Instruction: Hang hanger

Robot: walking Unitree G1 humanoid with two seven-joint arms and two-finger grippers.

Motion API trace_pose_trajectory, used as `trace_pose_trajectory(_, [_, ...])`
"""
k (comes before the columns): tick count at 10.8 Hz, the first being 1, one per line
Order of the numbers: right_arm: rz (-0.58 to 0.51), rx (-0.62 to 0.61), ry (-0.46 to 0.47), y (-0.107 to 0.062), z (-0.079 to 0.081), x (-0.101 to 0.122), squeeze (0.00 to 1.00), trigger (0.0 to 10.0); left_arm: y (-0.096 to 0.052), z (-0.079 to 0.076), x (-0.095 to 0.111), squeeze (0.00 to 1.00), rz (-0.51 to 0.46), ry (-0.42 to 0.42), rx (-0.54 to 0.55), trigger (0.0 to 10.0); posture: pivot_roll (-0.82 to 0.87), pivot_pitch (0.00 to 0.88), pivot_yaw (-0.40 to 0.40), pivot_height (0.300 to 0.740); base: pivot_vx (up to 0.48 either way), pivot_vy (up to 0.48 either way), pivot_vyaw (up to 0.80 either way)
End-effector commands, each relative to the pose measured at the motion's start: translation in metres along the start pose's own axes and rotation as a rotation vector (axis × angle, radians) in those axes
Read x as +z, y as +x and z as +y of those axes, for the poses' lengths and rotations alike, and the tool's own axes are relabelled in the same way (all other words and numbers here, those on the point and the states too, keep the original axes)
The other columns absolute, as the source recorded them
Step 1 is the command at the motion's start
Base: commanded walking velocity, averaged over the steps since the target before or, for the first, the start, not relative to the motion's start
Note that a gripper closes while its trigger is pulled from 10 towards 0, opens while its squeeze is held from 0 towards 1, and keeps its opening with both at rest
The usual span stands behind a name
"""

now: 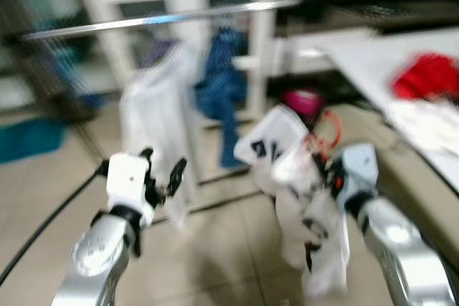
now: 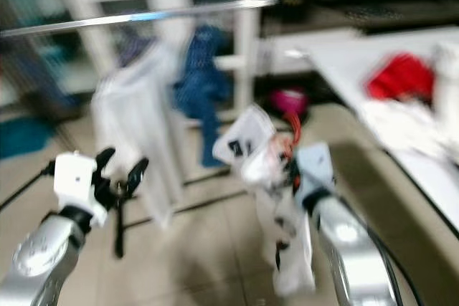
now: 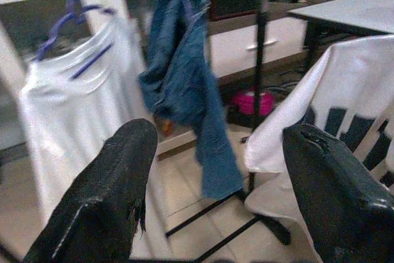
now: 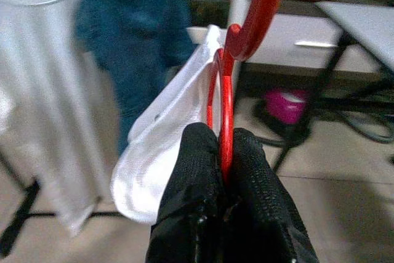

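While the head views are blurry, the right gripper [image 4: 223, 170] is squeezed tight on the red hanger [image 4: 237, 47], and a white shirt [image 1: 301, 198] hangs from it. It is held up low in front of the silver rail [image 1: 158, 19], not touching it. A white top [image 3: 74, 109] and blue jeans [image 3: 184, 84] hang on that rail. The left gripper [image 3: 215, 183] has its fingers wide apart and holds nothing.

Beige floor tiles [image 1: 215, 249] lie below the right gripper [image 4: 225, 170]. Beyond it stands a white cabinet [image 1: 186, 5] with glass doors. To its right a white worktop [image 1: 387, 62] on dark legs carries red cloth [image 1: 427, 75]. A pink tub [image 4: 288, 104] sits low ahead.
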State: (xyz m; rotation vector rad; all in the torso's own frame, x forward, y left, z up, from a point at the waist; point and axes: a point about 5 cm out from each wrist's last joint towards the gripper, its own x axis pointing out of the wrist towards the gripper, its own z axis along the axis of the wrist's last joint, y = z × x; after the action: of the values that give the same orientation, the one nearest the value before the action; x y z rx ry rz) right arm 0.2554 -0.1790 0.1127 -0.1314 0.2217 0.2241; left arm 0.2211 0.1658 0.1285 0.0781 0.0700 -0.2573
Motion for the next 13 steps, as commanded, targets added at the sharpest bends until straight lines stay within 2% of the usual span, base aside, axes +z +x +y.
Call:
trace_pose_trajectory(1, [-0.057, -0.008, -0.018, 0.0051, 0.0003, 0.0124, 0.0, 10.0, 0.0012, 0.0026, 0.0, 0.0, 0.007, 0.014, -0.001, 10.0, -0.05, 0.0, 0.07, 0.74, 0.315, 0.0, 0.0])
trace_pose_trajectory(3, [-0.073, 0.0, -0.034, 0.0105, 0.0034, 0.0172, 0.0, 10.0, 0.0023, 0.0027, 0.0015, 0.0, 0.003, 0.01, -0.011, 10.0, -0.05, 0.0, 0.067, 0.74, 0.343, 0.0, 0.0])
trace_pose_trajectory(6, [-0.062, 0.015, 0.007, 0.0118, 0.0063, 0.0148, 0.0, 10.0, 0.0043, 0.0043, 0.0044, 0.0, -0.006, 0.009, -0.003, 10.0, -0.05, 0.0, 0.068, 0.74, 0.365, 0.0, 0.0])
trace_pose_trajectory(10, [-0.051, 0.011, 0.021, 0.0088, 0.0062, 0.0111, 0.0, 10.0, 0.0043, 0.003, 0.0033, 0.0, 0.0, 0.006, -0.015, 10.0, -0.05, 0.0, 0.073, 0.74, 0.368, 0.0, -0.64])
trace_pose_trajectory(13, [-0.054, 0.024, 0.013, 0.0076, 0.007, 0.011, 0.0, 10.0, 0.0058, 0.0019, 0.0026, 0.0, 0.001, 0.006, -0.023, 10.0, -0.05, 0.0, 0.073, 0.74, 0.368, 0.0, 0.0])
